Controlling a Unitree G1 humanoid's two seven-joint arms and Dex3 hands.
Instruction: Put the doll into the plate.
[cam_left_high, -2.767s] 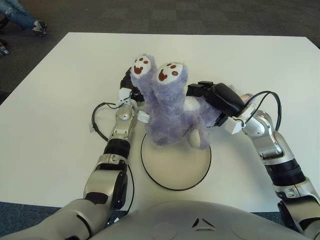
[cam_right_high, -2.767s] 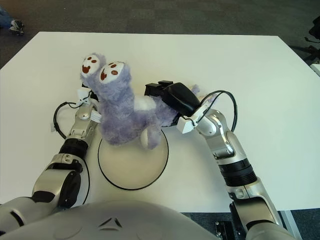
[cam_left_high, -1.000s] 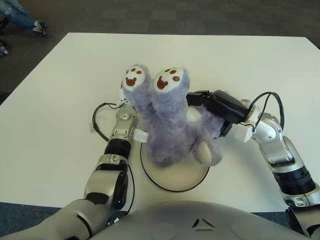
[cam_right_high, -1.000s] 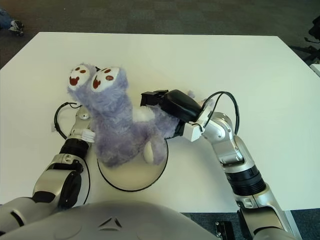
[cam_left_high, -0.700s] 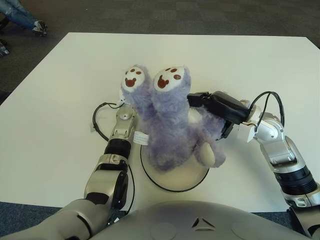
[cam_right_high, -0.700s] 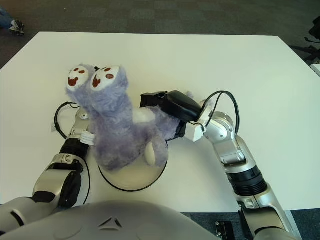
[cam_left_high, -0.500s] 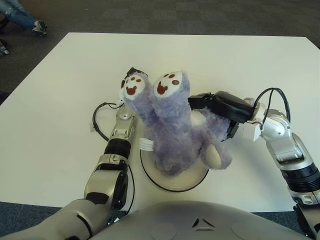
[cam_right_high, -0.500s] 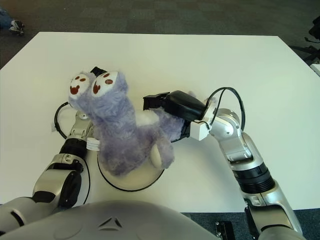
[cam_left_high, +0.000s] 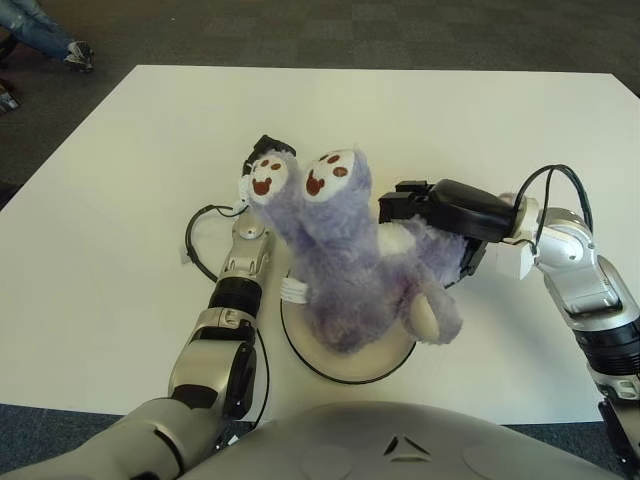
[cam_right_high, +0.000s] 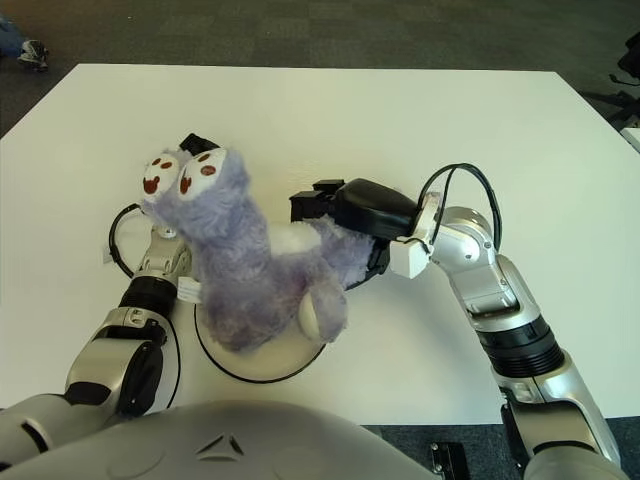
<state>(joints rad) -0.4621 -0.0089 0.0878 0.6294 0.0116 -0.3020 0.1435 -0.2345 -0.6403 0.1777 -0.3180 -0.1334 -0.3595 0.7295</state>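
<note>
Left eye view: the fuzzy purple plush doll (cam_left_high: 350, 265) with two white, red-marked paw soles sits on the round cream plate with a dark rim (cam_left_high: 340, 362), legs raised toward the far left. The plate lies on the white table (cam_left_high: 130, 170), near the robot's torso. The right hand (cam_left_high: 440, 210) is at the doll's right side, dark fingers (cam_left_high: 398, 203) pressed into the fur. The left hand (cam_left_high: 262, 160) shows behind the doll's left leg; whether its fingers are apart or together cannot be told.
</note>
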